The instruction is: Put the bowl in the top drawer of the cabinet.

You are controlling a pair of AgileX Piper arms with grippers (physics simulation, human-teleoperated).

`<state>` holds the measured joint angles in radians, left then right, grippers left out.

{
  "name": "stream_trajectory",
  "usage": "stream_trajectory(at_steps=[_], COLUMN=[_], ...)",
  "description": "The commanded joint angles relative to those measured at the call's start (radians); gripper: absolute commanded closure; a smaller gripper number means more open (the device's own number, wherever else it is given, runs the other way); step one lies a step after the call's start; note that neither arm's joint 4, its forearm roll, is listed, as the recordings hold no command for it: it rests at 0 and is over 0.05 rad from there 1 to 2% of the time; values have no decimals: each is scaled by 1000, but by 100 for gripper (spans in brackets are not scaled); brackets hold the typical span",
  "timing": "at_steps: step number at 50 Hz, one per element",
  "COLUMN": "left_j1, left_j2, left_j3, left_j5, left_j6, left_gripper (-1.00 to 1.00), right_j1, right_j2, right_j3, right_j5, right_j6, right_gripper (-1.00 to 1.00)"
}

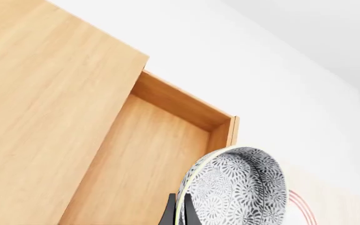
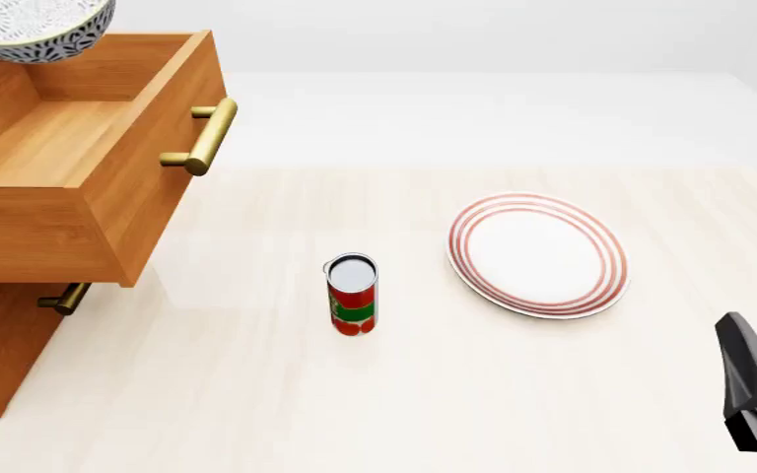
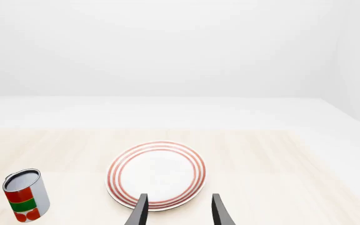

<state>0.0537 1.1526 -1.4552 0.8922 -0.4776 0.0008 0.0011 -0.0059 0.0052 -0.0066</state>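
The left hand [image 1: 178, 211] pinches the bowl's [image 1: 239, 187] rim above the open top drawer [image 2: 83, 148]; the right hand [image 3: 176, 208] hangs open, empty.

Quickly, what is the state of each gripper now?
Left gripper: closed on the bowl.
Right gripper: open, holding nothing.
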Motion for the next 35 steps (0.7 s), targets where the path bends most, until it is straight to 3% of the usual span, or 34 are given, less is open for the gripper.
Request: stream_trajectory(at_steps=[1, 35], left_j1=[18, 59], left_j2=[0, 56], left_j3=[16, 55], left_j5=[-5, -45], left_j6=[14, 35], left_gripper=[100, 100], right_j1=[0, 0], right_j2=[0, 0], right_j3=[0, 0], right_j5=[0, 0], right_j6=[0, 0], right_gripper=[-100, -100])
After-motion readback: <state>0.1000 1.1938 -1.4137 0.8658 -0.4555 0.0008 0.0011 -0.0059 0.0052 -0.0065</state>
